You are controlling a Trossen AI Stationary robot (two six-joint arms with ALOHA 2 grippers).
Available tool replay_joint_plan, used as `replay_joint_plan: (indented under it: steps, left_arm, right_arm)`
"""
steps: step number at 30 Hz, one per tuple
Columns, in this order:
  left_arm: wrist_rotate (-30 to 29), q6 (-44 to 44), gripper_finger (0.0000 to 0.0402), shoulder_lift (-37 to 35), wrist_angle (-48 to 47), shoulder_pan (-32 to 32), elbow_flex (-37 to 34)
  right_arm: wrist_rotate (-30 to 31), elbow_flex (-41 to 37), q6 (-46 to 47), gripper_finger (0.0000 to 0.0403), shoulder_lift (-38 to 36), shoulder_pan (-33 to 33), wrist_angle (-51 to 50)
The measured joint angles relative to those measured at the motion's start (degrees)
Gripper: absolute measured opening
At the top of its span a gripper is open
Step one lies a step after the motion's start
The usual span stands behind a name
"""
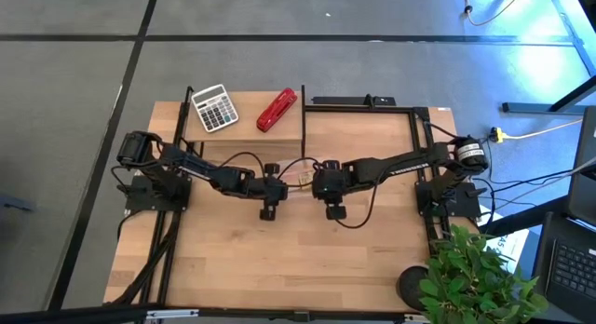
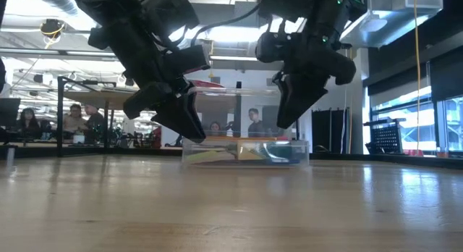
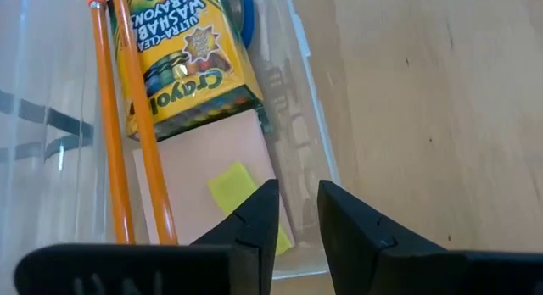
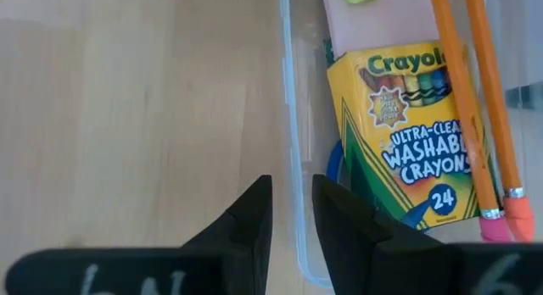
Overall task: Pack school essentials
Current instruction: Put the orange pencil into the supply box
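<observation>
1. Left arm reaches in twd table centre; left gripper (image 1: 268, 195) hangs above the table, just beside the clear box (image 2: 246, 152). Fingers (image 3: 254, 219) nearly together, narrow slit btwn them, nothing pinched.
2. Clear box sits mid-table btwn both grippers, see-through plastic, low & shallow.
3. Inside the box: yellow-green crayon box (image 3: 182, 62) lying flat, label up; two orange pencils (image 3: 140, 117) alongside it, pink erasers at one end; pink sticky-note pad (image 3: 221, 180) next to the crayon box w/ tiny yellow block (image 3: 233, 185) on top. Bit of blue shows under the crayon box, can't tell what.
4. Right gripper (image 1: 333, 195) hangs at the box's other side, over its wall. Fingers (image 4: 246, 223) close-set, slim gap, holding nothing.
</observation>
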Motion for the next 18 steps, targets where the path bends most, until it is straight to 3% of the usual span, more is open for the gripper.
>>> replay_joint_plan:
  steps: [18]
  left_arm:
    - [2.96, -0.56, 0.0078, -6.13, -4.17, -2.26, -0.02]
  right_arm:
    - [0.07, 14.15, 0.09, 0.009, 0.0, 1.62, -13.39]
